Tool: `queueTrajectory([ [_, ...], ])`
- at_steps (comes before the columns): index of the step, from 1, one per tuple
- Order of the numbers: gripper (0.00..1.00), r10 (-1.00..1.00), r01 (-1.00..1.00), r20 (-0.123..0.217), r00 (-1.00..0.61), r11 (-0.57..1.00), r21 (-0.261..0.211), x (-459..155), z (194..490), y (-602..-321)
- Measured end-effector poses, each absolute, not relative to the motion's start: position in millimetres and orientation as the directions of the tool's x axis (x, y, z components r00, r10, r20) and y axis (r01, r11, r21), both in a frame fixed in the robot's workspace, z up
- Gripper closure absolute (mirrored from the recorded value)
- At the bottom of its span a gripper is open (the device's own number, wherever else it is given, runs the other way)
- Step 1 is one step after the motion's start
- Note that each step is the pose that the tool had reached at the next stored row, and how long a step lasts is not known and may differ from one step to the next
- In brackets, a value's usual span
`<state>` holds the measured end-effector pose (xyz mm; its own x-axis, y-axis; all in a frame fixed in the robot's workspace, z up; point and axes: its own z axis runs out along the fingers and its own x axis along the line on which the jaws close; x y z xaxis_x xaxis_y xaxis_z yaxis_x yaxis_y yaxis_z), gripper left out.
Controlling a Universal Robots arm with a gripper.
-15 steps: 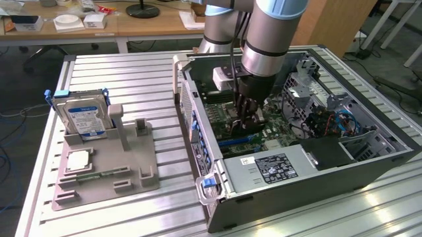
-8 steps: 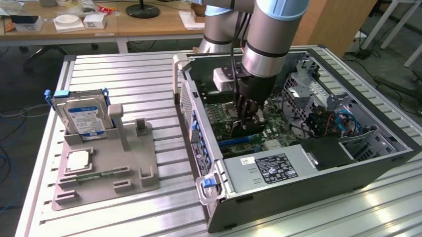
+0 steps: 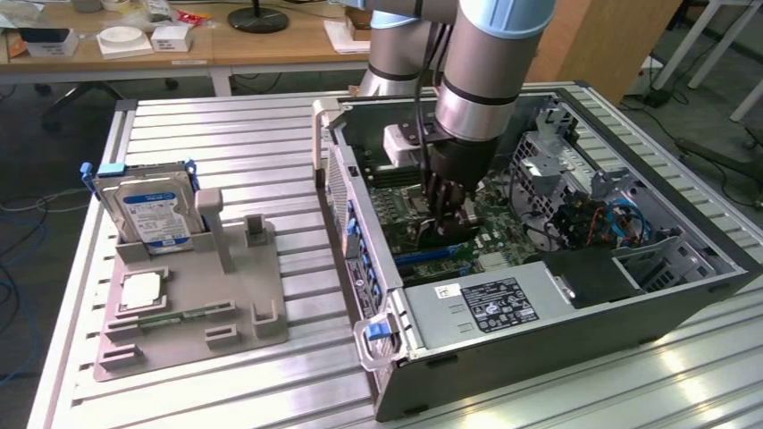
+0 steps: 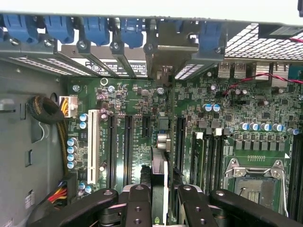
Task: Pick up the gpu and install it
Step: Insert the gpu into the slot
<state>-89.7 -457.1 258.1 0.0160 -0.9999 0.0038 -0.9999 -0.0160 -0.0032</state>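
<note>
The gpu (image 4: 159, 158) is seen edge-on between my fingers (image 4: 138, 204), a thin card standing upright over the green motherboard (image 4: 222, 127). Its silvery bracket (image 4: 165, 49) reaches the row of rear slot covers. Whether its lower edge sits in a slot I cannot tell. My gripper (image 4: 160, 201) is shut on the card from both sides. In the exterior view my gripper (image 3: 446, 214) is lowered deep inside the open computer case (image 3: 394, 344), and the dark gpu (image 3: 439, 236) hangs just below the fingers, at the board.
A grey holder tray (image 3: 238, 308) at the exterior view's left carries a blue-labelled hard drive (image 3: 150, 217) and a small silver CPU chip (image 3: 141, 290). Inside the case are the power supply (image 3: 491, 304), drive cage (image 3: 649, 259), cables (image 3: 596, 223), an empty CPU socket (image 4: 253, 182) and a white slot (image 4: 93, 142).
</note>
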Motion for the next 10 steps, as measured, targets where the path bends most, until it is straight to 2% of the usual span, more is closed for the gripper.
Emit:
queueTrajectory([
  [10, 0.73, -1.000, -1.000, 0.004, 0.016, -0.016, -0.003, -91.3, 254.6, -457.1],
])
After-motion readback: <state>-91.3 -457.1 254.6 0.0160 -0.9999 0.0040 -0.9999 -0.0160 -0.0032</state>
